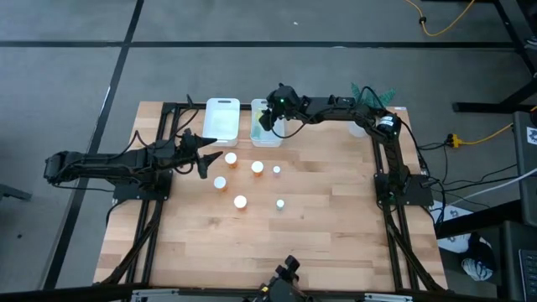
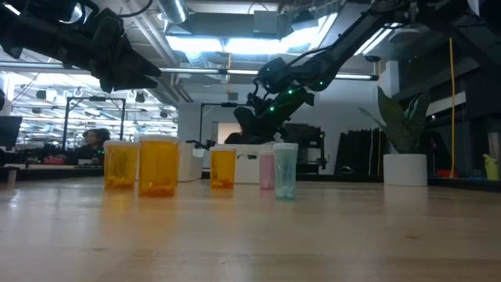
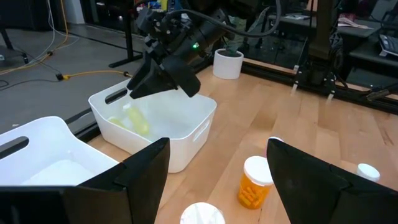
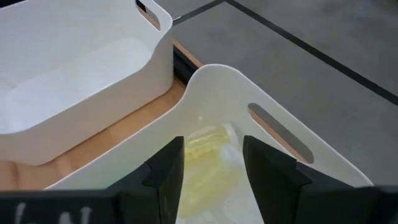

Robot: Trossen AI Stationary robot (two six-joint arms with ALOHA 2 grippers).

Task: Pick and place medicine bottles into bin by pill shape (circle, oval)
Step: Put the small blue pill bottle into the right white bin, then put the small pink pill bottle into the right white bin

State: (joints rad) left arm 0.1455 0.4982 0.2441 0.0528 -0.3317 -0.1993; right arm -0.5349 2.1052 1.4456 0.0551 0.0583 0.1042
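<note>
Right claw (image 1: 267, 120) open over right bin (image 1: 270, 140); plant pot (image 2: 405, 169) probably clear.

2 dark jointed arms (image 1: 109, 165) with black cables; green lights glow on the right arm (image 1: 336, 109).

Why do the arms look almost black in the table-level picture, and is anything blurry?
Low view: bright ceiling lights behind the arms silhouette them; the orange bottles glow with light passing through. Left wrist view: the near fingers are soft, the bin sharper.
</note>
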